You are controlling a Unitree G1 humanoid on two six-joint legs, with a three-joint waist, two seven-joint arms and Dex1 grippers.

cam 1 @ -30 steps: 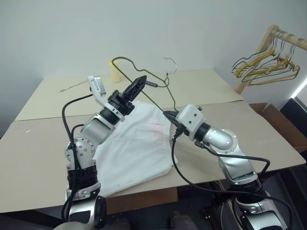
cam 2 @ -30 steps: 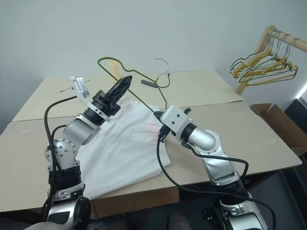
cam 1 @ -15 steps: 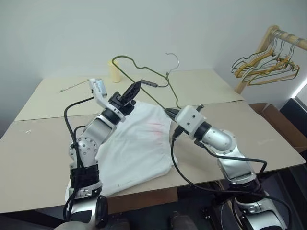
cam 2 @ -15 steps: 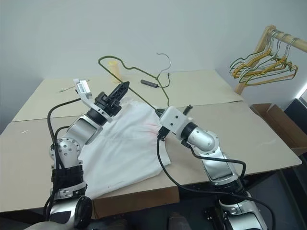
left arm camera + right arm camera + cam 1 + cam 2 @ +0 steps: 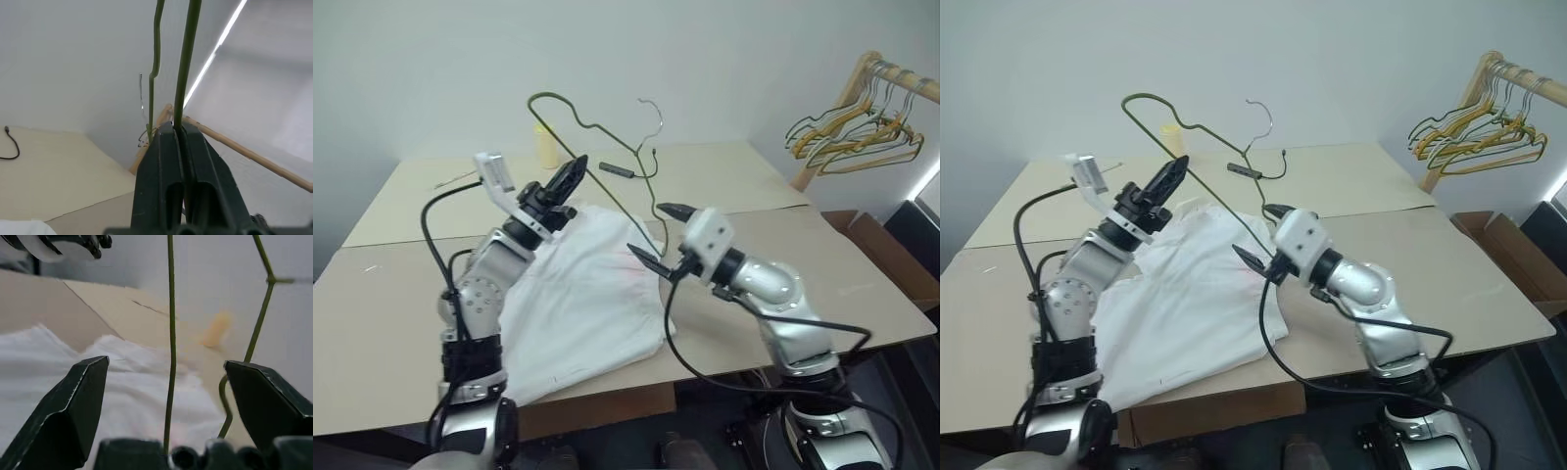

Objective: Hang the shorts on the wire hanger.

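The counter (image 5: 401, 294) carries the shorts (image 5: 582, 304), spread flat. Above the shorts, the wire hanger (image 5: 607, 147) is pinched in the left hand (image 5: 570, 174); right hand (image 5: 658, 235) spread wide around its wire.

Left tool (image 5: 576, 167) raised, fingers pressed together; right tool (image 5: 658, 233) level, fingers spread wide.

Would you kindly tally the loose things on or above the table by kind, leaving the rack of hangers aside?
White shorts: 1
Dark wire hanger: 1
Pale yellow cylinder: 1
Small dark cabled item: 1
Thin grey stick: 1
Total: 5
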